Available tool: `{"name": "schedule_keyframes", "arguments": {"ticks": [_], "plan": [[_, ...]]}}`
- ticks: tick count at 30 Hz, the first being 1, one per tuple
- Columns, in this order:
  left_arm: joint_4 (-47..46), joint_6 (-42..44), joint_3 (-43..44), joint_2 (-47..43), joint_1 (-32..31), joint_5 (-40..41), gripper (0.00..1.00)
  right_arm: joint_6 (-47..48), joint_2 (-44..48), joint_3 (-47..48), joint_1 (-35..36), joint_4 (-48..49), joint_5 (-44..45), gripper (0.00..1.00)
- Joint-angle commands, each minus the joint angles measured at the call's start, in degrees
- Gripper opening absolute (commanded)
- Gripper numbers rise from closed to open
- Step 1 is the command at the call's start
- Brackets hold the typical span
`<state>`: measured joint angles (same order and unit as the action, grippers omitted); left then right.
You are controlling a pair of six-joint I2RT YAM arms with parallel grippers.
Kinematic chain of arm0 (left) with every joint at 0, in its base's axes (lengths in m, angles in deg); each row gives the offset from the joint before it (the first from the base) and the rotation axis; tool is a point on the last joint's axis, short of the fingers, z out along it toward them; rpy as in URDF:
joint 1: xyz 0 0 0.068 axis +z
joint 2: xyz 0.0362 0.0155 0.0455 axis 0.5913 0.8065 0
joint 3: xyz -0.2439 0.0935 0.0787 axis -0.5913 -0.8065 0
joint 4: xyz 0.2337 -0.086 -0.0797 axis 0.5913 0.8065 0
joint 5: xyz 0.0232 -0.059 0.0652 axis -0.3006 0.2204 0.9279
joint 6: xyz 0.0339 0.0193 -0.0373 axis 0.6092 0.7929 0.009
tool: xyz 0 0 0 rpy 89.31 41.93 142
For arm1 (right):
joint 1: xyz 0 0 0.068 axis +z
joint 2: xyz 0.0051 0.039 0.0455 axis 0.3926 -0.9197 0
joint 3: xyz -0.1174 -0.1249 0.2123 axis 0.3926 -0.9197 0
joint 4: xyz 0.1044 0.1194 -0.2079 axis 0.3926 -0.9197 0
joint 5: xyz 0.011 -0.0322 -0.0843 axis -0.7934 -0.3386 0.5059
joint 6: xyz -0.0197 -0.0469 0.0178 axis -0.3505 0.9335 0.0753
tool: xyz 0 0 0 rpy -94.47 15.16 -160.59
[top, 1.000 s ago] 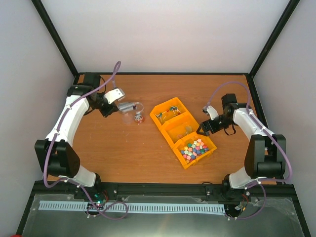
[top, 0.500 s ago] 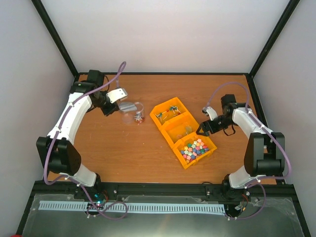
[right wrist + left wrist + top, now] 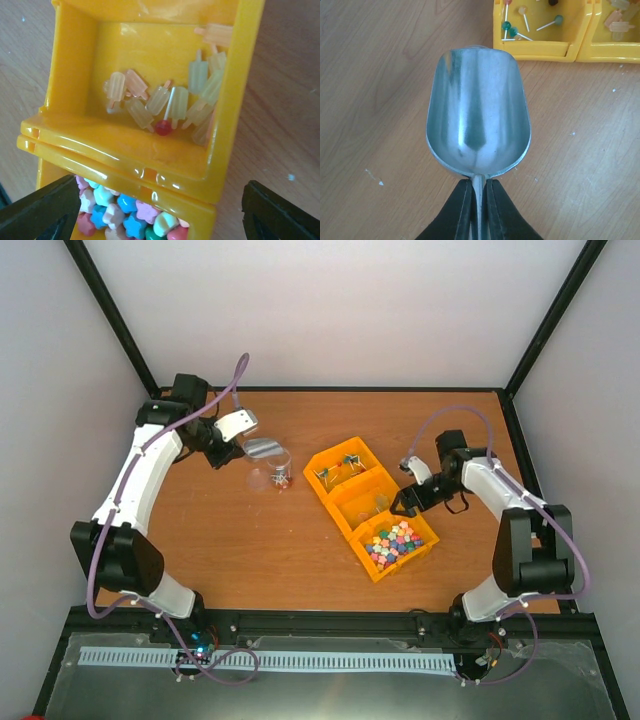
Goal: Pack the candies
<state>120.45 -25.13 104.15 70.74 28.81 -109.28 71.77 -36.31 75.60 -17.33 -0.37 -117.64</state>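
Left gripper pinches scoop by handle, bowl up and empty, aimed at bins, probably ready to dig. Right gripper spread wide either side of bin, likely to steady it. Candies heaped in nearest compartment, well apart from scoop.

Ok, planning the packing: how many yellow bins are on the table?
3, in a diagonal row: far bin with pins, middle bin with popsicle shapes, near bin with candies.
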Motion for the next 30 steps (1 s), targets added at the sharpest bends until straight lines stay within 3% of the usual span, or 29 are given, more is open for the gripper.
{"name": "schedule_keyframes", "arguments": {"ticks": [1,6,14,22,30], "plan": [[1.12,-1.62,1.52,-2.01,-0.25,-2.69,0.01,7.23,5.85,2.88,0.20,1.96,3.63,0.91],[0.67,-2.47,0.85,-2.75,-0.29,-3.84,0.01,14.57,10.06,3.57,1.77,0.34,3.30,0.94],[-0.04,-3.75,-0.52,-3.96,-0.29,-6.04,0.01,18.58,15.36,-3.16,13.89,4.93,13.22,0.95],[-0.24,-4.10,-1.82,-4.91,-0.29,-7.95,0.01,19.44,12.10,-6.29,20.35,10.81,22.24,0.94],[-0.43,-4.07,-2.89,-6.19,-0.29,-8.51,0.01,20.80,5.12,-3.64,22.15,16.67,29.11,0.90]]}}
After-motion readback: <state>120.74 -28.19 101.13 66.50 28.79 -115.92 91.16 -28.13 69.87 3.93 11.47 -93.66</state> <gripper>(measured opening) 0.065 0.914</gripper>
